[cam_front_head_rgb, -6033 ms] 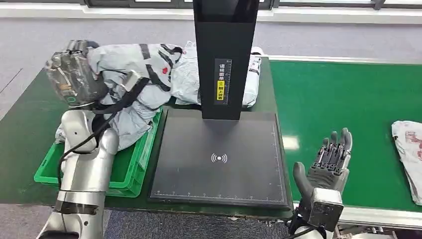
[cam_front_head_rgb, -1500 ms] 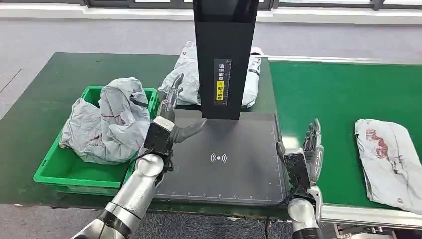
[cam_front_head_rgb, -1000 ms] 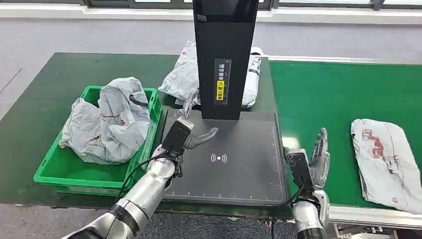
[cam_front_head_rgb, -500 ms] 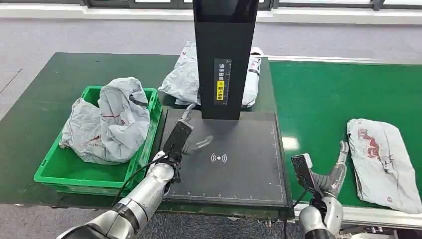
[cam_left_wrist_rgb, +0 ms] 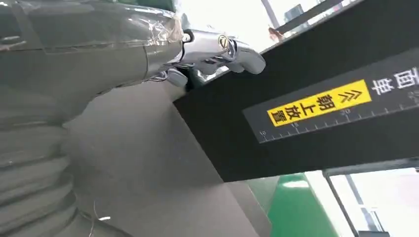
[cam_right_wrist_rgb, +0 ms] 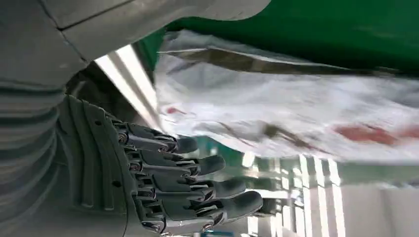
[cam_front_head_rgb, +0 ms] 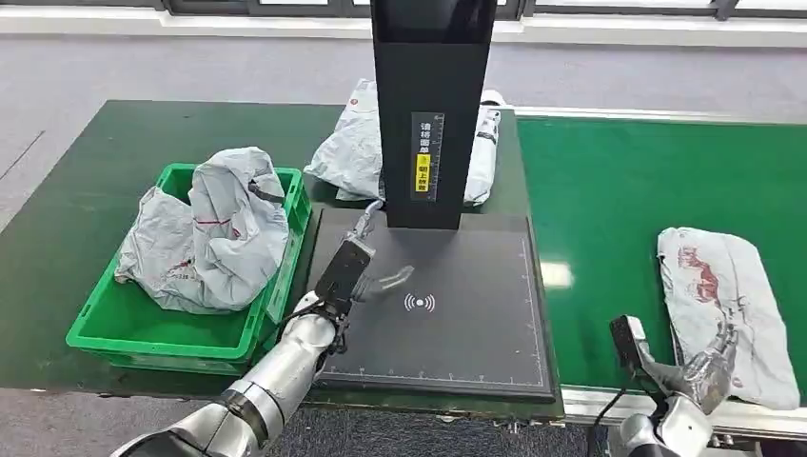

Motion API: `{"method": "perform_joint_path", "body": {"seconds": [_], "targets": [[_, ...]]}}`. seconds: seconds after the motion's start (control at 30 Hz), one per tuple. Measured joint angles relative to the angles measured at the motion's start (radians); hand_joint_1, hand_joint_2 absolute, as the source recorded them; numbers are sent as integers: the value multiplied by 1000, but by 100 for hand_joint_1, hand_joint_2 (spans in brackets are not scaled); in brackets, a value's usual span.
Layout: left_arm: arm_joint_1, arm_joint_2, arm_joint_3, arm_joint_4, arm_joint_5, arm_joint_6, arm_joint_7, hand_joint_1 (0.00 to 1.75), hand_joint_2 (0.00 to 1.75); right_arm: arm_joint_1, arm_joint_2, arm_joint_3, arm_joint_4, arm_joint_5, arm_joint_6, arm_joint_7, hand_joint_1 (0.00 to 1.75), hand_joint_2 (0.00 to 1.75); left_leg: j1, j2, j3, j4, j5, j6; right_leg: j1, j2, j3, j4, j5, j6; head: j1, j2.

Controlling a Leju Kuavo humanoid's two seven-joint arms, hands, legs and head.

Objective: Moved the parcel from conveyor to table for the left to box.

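A black scanner pad (cam_front_head_rgb: 428,305) with its upright post (cam_front_head_rgb: 433,105) stands beside the bin.

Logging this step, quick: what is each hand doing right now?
Left hand: open, holding nothing, over the scanner plate.
Right hand: open, holding nothing, at the parcel on the conveyor.

Black post (cam_front_head_rgb: 433,105) behind open scanner pad (cam_front_head_rgb: 447,314)
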State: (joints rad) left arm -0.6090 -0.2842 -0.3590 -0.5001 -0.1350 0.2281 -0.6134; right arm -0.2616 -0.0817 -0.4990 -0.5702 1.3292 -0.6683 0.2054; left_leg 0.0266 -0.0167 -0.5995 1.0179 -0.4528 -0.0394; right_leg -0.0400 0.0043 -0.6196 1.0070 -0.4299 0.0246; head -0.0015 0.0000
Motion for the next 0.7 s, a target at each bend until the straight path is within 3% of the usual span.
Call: {"method": "perform_joint_path", "body": {"seconds": [0.27,0.3,0.33,0.47,0.57,0.7], "targets": [[-5,-6,16,-7,16,-16,-5,0,175,-70,-82,-10,160,134,155,222,0,175,0,1,1,0,0,0,0,0,0,0,0,0,0,0],[-6,-10,18,-8,15,-16,-5,0,175,-80,-88,-10,172,139,173,236,30,175,0,0,1,0,0,0,0,0,1,0,0,0,0,0],[-7,-11,19,-8,15,-16,-5,0,175,-87,-94,-10,182,141,180,241,175,175,0,0,2,0,-1,2,0,0,2,0,0,1,0,0],[-10,-15,21,-8,15,-17,1,0,175,-109,-109,-10,216,151,253,276,175,175,0,0,2,2,-1,3,0,-1,4,-1,0,1,0,0],[-16,-15,26,-8,17,-18,1,0,175,-121,-116,-10,234,136,310,247,175,175,0,0,3,3,-1,4,0,-1,6,-1,0,3,0,0],[-19,-15,32,-8,18,-16,3,0,175,-121,-116,-15,244,130,279,184,175,175,0,0,2,4,-1,6,0,-2,7,-1,1,4,0,0]]}}
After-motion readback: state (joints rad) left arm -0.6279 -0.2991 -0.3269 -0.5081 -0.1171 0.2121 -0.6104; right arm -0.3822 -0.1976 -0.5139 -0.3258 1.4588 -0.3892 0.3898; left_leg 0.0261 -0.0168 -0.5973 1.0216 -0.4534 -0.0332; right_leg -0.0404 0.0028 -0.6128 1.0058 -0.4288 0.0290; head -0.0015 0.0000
